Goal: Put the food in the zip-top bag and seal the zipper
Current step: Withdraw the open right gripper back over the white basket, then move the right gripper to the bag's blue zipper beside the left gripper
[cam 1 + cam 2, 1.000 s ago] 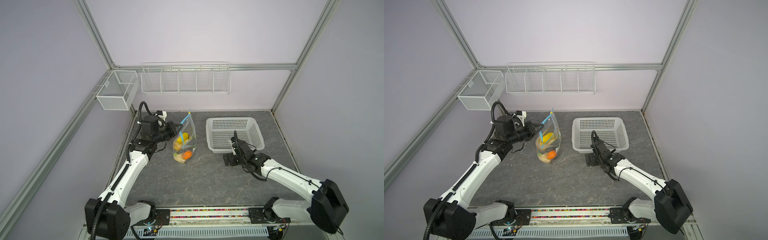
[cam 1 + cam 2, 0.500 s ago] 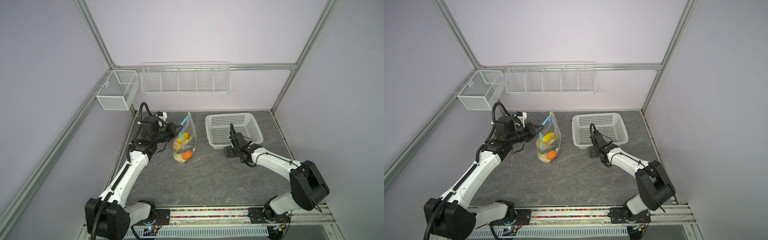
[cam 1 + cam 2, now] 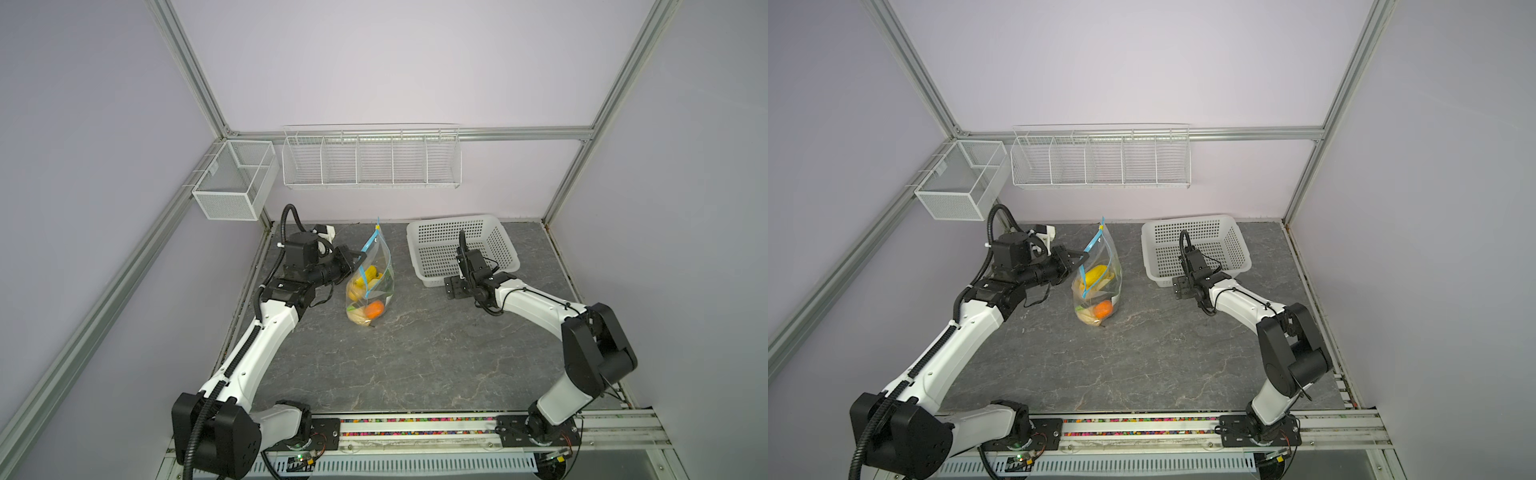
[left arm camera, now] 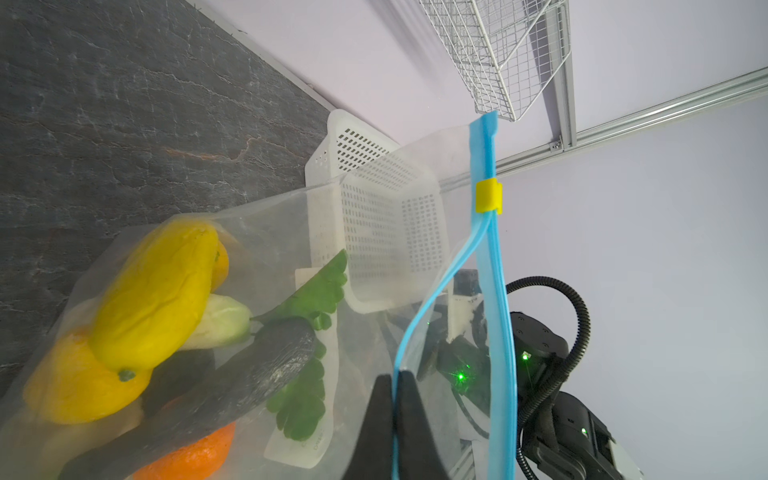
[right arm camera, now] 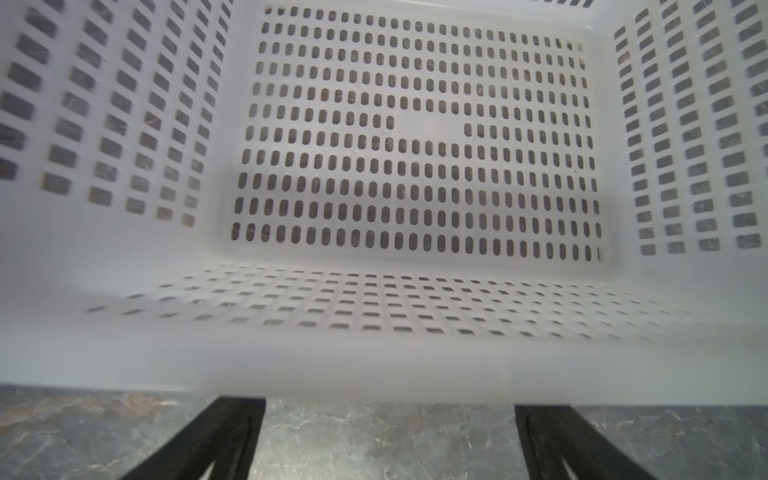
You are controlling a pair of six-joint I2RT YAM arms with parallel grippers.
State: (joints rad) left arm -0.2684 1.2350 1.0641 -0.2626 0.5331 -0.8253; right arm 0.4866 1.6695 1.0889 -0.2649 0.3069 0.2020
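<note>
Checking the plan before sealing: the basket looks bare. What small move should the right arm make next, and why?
Probably swing the open right gripper from the basket toward the yellow slider. The basket holds nothing, the food sits in the bag, and the zipper gapes while the left gripper pinches one lip.

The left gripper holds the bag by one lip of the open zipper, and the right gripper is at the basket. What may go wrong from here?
1. The left gripper pinches only one lip of the zipper; the thin strip may slip out, and the zip-top bag would slump and spill the food.
2. The right gripper, open, sits close to the basket; it may knock it when it turns toward the yellow slider.
</note>
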